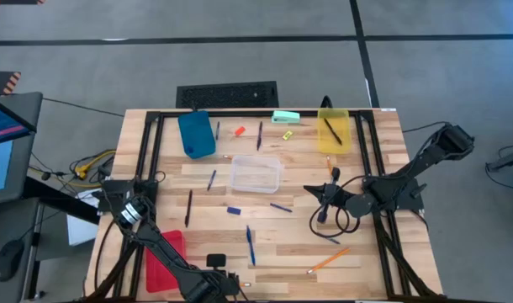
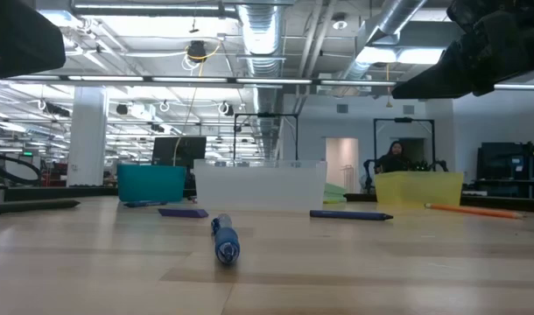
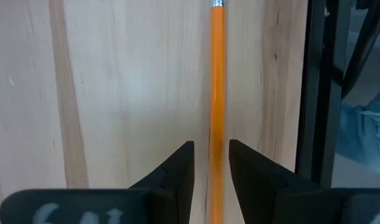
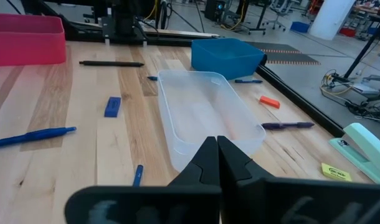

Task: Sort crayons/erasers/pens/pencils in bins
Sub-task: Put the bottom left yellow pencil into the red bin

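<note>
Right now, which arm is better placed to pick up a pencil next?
Probably the left. The left gripper is open with an orange pencil lying between its fingers on the table. The right gripper is shut, near the clear bin, with no pencil between its fingers.

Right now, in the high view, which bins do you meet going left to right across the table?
red bin → blue bin → clear bin → yellow bin

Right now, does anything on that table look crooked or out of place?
The blue bin sits askew to the table; the yellow bin and clear bin lie square. Nothing looks spilled or broken.
</note>
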Available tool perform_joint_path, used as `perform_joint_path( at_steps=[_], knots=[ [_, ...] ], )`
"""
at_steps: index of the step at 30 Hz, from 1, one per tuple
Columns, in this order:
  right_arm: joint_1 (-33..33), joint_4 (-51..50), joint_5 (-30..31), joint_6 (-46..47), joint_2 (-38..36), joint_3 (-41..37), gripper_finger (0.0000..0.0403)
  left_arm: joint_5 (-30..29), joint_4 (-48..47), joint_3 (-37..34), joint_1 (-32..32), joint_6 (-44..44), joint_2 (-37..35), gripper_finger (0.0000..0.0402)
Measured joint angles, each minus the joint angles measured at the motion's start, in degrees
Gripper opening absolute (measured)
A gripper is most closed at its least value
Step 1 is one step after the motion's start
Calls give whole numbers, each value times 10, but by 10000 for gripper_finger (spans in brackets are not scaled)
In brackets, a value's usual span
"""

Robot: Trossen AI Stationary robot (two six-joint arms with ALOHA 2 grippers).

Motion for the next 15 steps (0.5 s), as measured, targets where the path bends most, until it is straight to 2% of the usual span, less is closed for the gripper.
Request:
perform_joint_path(
  at_steps=[15],
  knots=[
    [0,-6,0,2,0,0,1,2,3,1,3,17,14,93]
  ],
)
